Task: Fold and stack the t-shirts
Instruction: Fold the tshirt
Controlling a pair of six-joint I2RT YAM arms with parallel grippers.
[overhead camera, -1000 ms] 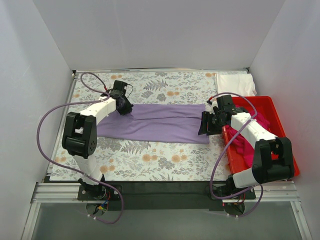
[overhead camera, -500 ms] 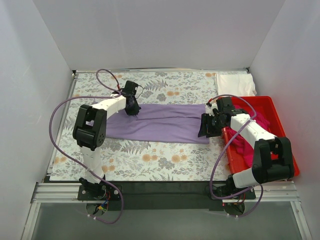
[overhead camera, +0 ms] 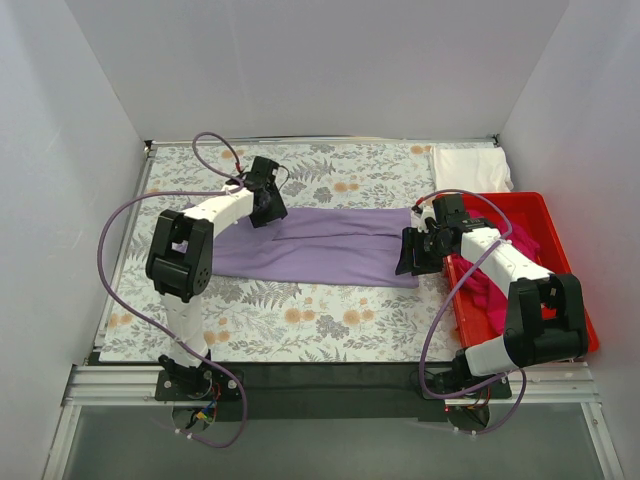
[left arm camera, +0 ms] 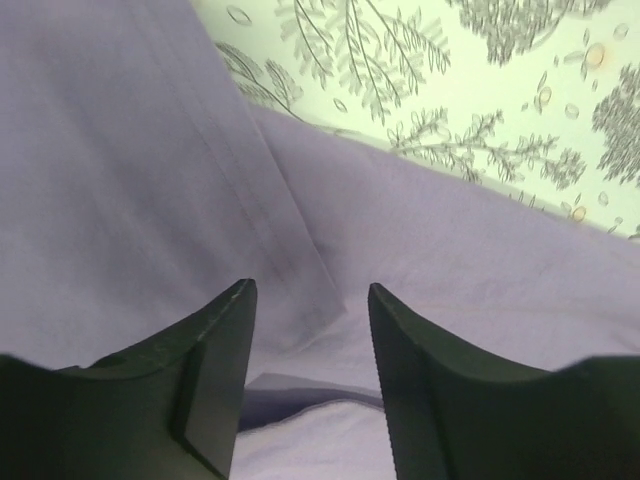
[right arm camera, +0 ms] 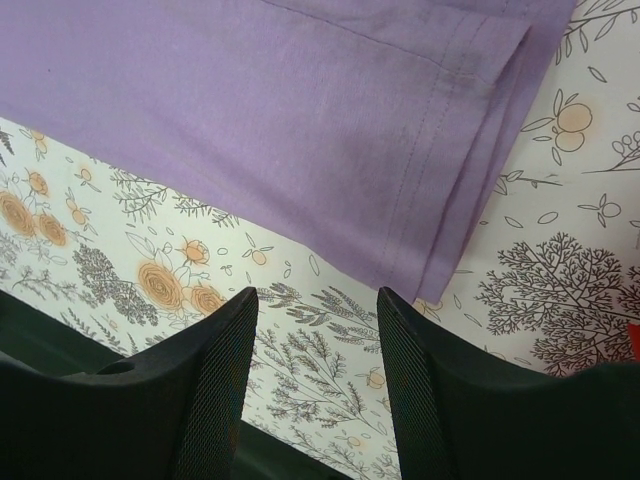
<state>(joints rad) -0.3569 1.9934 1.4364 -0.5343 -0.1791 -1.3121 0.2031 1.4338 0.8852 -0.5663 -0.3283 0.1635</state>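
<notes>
The lavender purple t-shirt [overhead camera: 320, 247] lies folded into a long flat band across the middle of the floral tablecloth; it fills the left wrist view [left arm camera: 130, 170] and the top of the right wrist view [right arm camera: 300, 110]. My left gripper [overhead camera: 268, 212] is open and empty, just above the shirt's back left edge [left arm camera: 310, 300]. My right gripper [overhead camera: 412, 252] is open and empty, just above the shirt's front right corner. The magenta pink t-shirt [overhead camera: 490, 285] lies crumpled in the red bin. The white t-shirt [overhead camera: 470, 168] lies folded at the back right.
The red plastic bin [overhead camera: 555, 250] stands at the right edge of the table, beside my right arm. White walls close in the back and both sides. Floral tablecloth [overhead camera: 300, 320] shows in front of the purple shirt.
My left gripper has moved right along the purple shirt's back edge, carrying its left part over into a fold, and now stands open above it. My right arm has not moved.
</notes>
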